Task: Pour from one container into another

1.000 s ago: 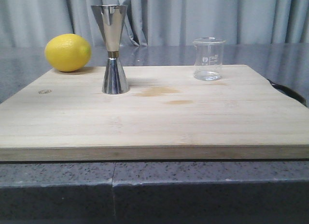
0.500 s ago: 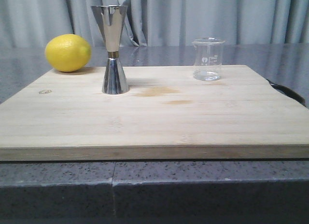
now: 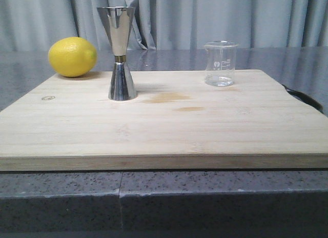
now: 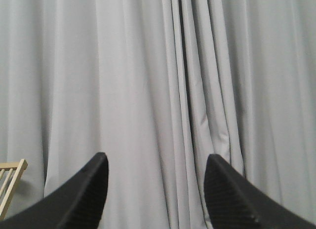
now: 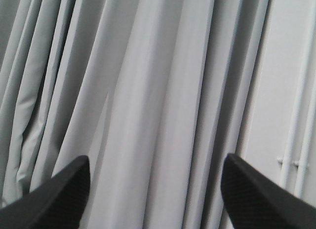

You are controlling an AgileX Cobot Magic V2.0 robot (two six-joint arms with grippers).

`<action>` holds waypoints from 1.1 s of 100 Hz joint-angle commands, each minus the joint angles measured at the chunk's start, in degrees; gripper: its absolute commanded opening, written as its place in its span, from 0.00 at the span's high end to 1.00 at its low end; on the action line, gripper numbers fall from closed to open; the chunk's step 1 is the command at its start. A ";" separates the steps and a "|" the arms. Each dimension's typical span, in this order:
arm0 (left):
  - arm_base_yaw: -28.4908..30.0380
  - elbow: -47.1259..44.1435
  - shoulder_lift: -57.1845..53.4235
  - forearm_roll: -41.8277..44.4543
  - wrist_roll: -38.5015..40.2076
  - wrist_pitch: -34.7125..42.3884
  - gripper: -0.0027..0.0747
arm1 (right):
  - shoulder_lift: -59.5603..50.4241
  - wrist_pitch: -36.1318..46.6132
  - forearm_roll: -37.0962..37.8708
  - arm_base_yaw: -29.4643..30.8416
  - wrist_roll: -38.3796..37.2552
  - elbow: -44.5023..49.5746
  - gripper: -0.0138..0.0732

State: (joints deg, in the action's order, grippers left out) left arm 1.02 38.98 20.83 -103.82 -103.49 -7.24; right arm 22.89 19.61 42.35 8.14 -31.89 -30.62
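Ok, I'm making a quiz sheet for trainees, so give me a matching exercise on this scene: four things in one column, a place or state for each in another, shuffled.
Things:
1. lemon
2. steel jigger
3. glass beaker
4. left gripper

Places or states:
A. far right part of the wooden board
B. open, facing the grey curtain
C. at the board's far left corner
D. upright on the board, between the other two things

Pairs: 1-C, 2-D, 3-A, 4-B
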 commanded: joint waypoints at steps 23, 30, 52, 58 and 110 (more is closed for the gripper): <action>-0.11 -8.87 -4.90 -2.13 0.70 -0.64 0.47 | -7.07 7.55 14.65 -0.06 -18.00 12.58 0.27; -0.11 -11.67 -5.31 -2.13 0.70 -0.64 0.47 | -7.98 6.92 16.93 -0.06 -18.48 14.90 0.27; -0.11 -19.17 -5.54 -2.13 0.70 0.98 0.47 | -8.70 -3.07 17.97 -0.43 -18.48 16.48 0.28; -0.11 -19.84 -5.54 -2.13 0.70 0.98 0.49 | -8.70 -2.94 17.97 -1.40 -18.48 16.48 0.34; -0.11 -20.08 -5.54 -2.13 0.70 0.79 0.99 | -8.70 -6.92 17.97 -5.72 -18.48 16.48 0.93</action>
State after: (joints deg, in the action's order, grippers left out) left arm 1.02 17.40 14.83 -104.02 -103.27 -5.06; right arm 13.75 13.31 60.76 2.34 -50.23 -12.66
